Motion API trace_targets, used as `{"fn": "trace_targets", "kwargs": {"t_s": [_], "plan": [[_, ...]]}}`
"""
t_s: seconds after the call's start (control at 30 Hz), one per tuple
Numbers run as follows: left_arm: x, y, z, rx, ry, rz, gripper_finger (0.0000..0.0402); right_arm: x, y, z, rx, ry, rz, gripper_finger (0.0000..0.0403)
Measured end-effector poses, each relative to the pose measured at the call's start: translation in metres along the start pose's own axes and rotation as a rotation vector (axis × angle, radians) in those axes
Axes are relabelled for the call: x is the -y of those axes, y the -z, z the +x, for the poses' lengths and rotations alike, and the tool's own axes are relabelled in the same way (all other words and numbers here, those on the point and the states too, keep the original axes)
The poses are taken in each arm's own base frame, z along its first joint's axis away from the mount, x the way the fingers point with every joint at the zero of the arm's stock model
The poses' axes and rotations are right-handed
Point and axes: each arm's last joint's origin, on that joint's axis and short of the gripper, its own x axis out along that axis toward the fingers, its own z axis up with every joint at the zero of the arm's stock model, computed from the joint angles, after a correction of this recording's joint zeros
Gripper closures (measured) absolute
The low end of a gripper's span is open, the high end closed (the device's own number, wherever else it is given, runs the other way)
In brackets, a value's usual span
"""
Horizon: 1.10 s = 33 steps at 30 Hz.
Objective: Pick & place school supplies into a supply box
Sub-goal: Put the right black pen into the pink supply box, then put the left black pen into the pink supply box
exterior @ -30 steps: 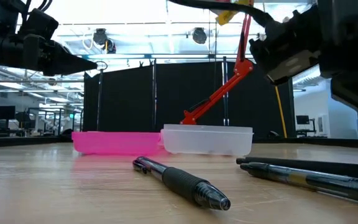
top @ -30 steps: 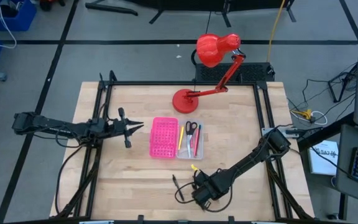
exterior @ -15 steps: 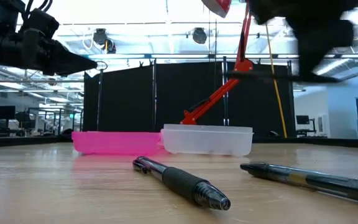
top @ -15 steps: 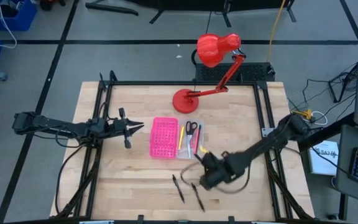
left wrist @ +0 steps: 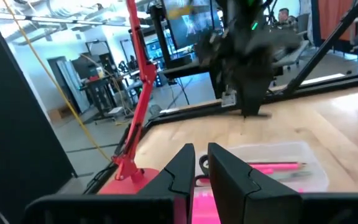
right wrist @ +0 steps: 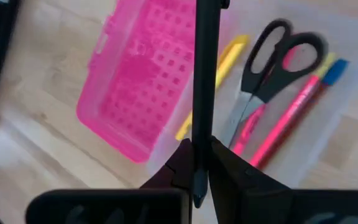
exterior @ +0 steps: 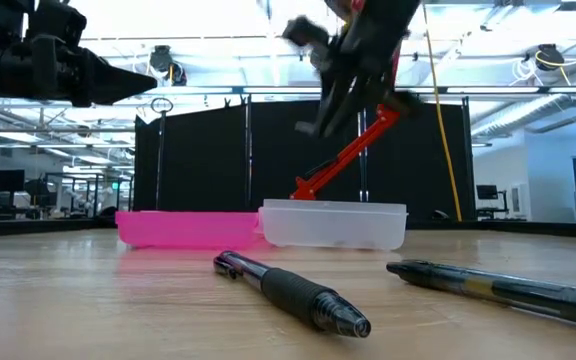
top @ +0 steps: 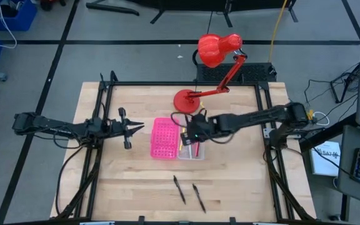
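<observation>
From above, we saw the right gripper (top: 191,132) over the clear tray (top: 191,152), next to the pink lid (top: 164,138). The red lamp (top: 211,50) stood close behind the box. Two pens (top: 179,189) lay on bare wood near the front edge, with lots of room around them. The left gripper (top: 139,127) waited off to the left, fingers nearly together, holding nothing.

From table height, we saw one pen (exterior: 293,291) lying in front of the tray (exterior: 333,223), and another (exterior: 498,290) on the right.

From the left wrist, we saw a pink pencil (left wrist: 275,167) in the tray.

From the right wrist, we saw the fingers (right wrist: 229,165) pinching a black pen (right wrist: 202,93) above scissors (right wrist: 263,68), a pink pencil (right wrist: 288,118) and a yellow one (right wrist: 219,68).
</observation>
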Motion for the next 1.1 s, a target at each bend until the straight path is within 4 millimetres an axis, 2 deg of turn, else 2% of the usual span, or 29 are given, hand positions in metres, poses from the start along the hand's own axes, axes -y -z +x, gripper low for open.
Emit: {"fn": "trace_targets", "kwargs": {"t_s": [0.13, 0.23, 0.3, 0.43, 0.8, 1.1], "plan": [[0.0, -0.001, 0.0, 0.008, -0.002, 0.007, 0.0348, 0.007, -0.01, 0.038, -0.092, -0.086, 0.038, 0.0384], [0.0, -0.001, 0.0, 0.009, -0.004, 0.02, 0.0348, 0.015, -0.005, 0.063, -0.145, -0.068, 0.042, 0.0384], [0.0, -0.001, 0.0, 0.01, -0.004, 0.022, 0.0348, 0.019, -0.002, 0.071, -0.158, -0.032, 0.038, 0.0384], [0.0, -0.001, 0.0, 0.01, -0.004, 0.023, 0.0348, 0.02, -0.002, 0.073, -0.147, -0.035, 0.041, 0.0384], [0.0, -0.001, 0.0, 0.01, -0.004, -0.006, 0.0348, 0.038, 0.008, 0.088, -0.156, -0.026, 0.104, 0.0381], [0.0, -0.001, 0.0, 0.01, -0.004, -0.008, 0.0348, 0.036, 0.007, 0.084, -0.144, -0.068, 0.09, 0.0291]]}}
